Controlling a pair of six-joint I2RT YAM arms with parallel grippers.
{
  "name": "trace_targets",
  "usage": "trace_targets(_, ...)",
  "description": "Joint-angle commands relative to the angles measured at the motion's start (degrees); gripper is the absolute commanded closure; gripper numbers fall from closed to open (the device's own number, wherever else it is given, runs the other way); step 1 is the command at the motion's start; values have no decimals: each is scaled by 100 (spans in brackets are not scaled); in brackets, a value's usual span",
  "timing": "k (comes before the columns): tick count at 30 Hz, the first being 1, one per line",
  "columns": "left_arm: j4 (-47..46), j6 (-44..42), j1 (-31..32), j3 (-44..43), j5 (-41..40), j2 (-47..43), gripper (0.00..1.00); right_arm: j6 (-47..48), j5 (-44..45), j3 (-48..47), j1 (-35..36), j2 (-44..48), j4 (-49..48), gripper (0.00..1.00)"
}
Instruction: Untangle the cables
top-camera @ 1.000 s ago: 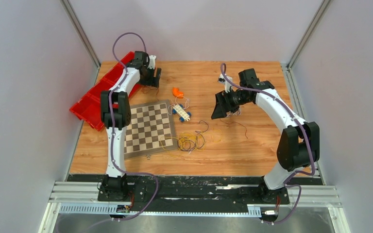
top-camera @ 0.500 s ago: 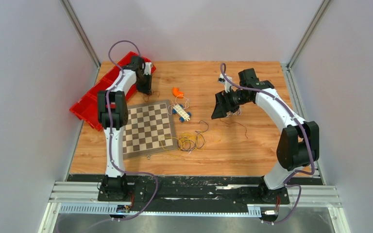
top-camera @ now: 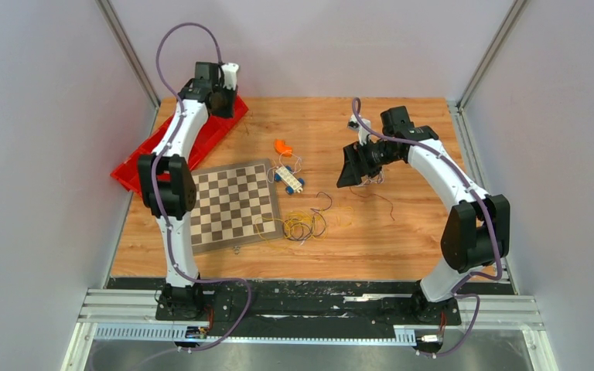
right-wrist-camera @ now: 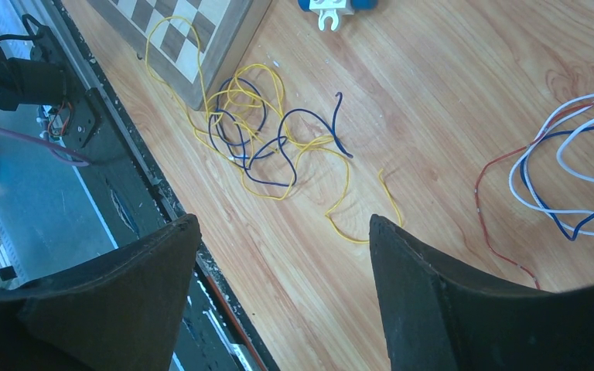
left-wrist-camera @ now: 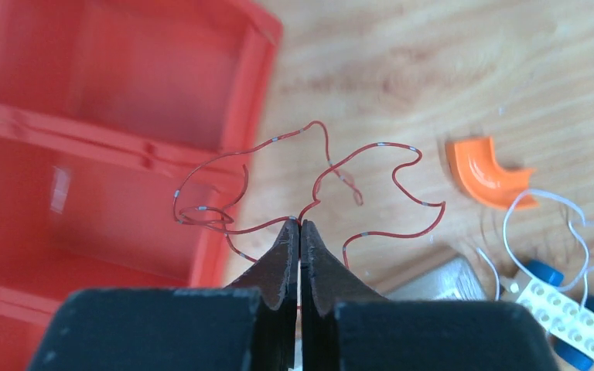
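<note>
My left gripper (left-wrist-camera: pixel 300 222) is shut on a thin red cable (left-wrist-camera: pixel 390 145) at its very tips. The cable hangs in curly loops over the edge of the red bin (left-wrist-camera: pixel 85 116). In the top view the left gripper (top-camera: pixel 220 89) is raised at the bin's far end. A tangle of yellow and dark blue cables (top-camera: pixel 302 224) lies by the chessboard's near right corner, and it also shows in the right wrist view (right-wrist-camera: pixel 255 131). My right gripper (right-wrist-camera: pixel 282 220) is open above bare wood with nothing in it, right of centre in the top view (top-camera: pixel 352 170). White, blue and red cables (right-wrist-camera: pixel 580 170) lie beside it.
A red divided bin (top-camera: pixel 143 166) sits tilted at the table's left edge. A chessboard (top-camera: pixel 232 205) lies left of centre. An orange curved piece (top-camera: pixel 281 147) and a white-and-blue toy block (top-camera: pixel 288 178) with a white wire loop (left-wrist-camera: pixel 557 197) lie by the board's far right corner.
My left gripper has shut on the red cable and moved up and back-left, from the table beside the bin to above the bin's far end. The right arm has stayed still.
</note>
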State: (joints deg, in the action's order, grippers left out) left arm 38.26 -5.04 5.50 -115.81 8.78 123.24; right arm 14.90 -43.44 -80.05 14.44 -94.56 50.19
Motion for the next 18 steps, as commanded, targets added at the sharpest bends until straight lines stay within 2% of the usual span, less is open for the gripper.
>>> trace_targets(1,-770,-674,-39,-416,-419,-267,100,22,-42,-274,-18,177,-20,21)
trace_targets(10,-2324,-1462,-305,-981,-1143,251,100,72,-64,-196,-17,45,-26,21)
trace_targets(14,-2550,-1769,-456,-1417,-1119,742,100,101,-50,-198,-18,-45,-27,22)
trace_targets(18,-3021,-2297,-512,-1257,-1029,976,100,109,-64,-238,-19,-185,-34,21)
